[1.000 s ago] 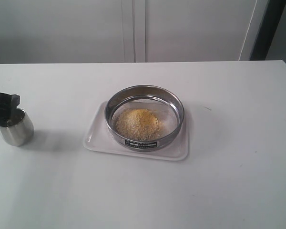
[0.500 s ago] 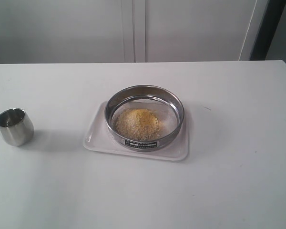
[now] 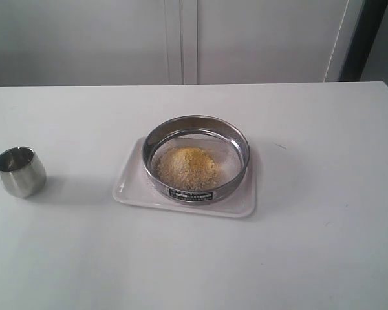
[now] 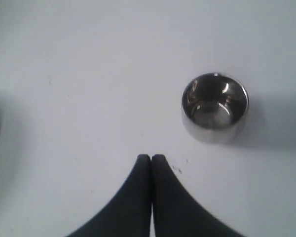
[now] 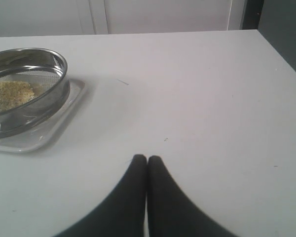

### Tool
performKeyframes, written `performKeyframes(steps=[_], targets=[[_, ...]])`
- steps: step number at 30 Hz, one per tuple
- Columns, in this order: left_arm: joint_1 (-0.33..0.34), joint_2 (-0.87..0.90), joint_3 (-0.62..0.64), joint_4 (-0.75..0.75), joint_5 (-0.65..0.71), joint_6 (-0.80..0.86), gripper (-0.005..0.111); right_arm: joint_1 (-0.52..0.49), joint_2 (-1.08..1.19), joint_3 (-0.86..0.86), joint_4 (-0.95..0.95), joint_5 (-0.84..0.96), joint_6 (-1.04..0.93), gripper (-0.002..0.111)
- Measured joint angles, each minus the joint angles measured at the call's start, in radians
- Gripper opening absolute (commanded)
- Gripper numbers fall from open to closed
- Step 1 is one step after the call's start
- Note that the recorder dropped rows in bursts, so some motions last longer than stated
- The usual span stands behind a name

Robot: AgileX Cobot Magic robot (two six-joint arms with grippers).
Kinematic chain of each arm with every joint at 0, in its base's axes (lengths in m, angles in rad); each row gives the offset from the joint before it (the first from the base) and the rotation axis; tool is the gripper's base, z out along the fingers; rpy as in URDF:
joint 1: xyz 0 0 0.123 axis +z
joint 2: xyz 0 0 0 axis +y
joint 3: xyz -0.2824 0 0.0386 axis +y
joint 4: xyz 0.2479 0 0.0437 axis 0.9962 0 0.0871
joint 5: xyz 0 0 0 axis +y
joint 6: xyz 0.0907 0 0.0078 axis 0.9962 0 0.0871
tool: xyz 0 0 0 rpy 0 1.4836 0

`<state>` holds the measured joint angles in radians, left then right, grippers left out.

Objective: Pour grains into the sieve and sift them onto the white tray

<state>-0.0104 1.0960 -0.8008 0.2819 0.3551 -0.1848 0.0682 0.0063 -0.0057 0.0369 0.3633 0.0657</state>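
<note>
The sieve stands on the white tray at the table's middle, and a sandy yellow pile of grains lies on its mesh. The right wrist view also shows the sieve, the grains and the tray. My left gripper is shut with nothing in it, above bare table and apart from the small steel cup. Over bare table well to the side of the tray, my right gripper is shut and empty. Neither gripper appears in the exterior view.
The empty small steel cup stands upright near the table's left edge. A few dark specks lie on the table by the left fingertips. White cabinet doors rise behind the table's far edge.
The left gripper, which stood at the cup's rim a second ago, has drawn back out of the exterior view to the left. Cup, sieve and tray have not moved.
</note>
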Motion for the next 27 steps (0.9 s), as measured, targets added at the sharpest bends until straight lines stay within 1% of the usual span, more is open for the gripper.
performKeyframes(steps=[5, 8, 11, 17, 20, 27], targets=[[-0.002, -0.002, -0.010, -0.016, 0.178, 0.002, 0.000, 0.000, 0.000, 0.000, 0.000, 0.000, 0.000, 0.000], [-0.002, -0.002, -0.010, -0.024, 0.240, 0.002, 0.000, 0.000, 0.000, 0.000, 0.000, 0.000, 0.000, 0.000], [-0.002, -0.012, -0.010, -0.026, 0.264, 0.002, 0.000, 0.000, 0.000, 0.000, 0.000, 0.000, 0.000, 0.000], [-0.002, -0.049, 0.022, -0.030, 0.246, 0.002, 0.000, 0.000, 0.000, 0.000, 0.000, 0.000, 0.000, 0.000], [-0.002, -0.071, 0.057, -0.052, 0.210, 0.002, 0.000, 0.000, 0.000, 0.000, 0.000, 0.000, 0.000, 0.000], [-0.002, -0.222, 0.240, -0.126, 0.020, 0.002, 0.000, 0.000, 0.000, 0.000, 0.000, 0.000, 0.000, 0.000]])
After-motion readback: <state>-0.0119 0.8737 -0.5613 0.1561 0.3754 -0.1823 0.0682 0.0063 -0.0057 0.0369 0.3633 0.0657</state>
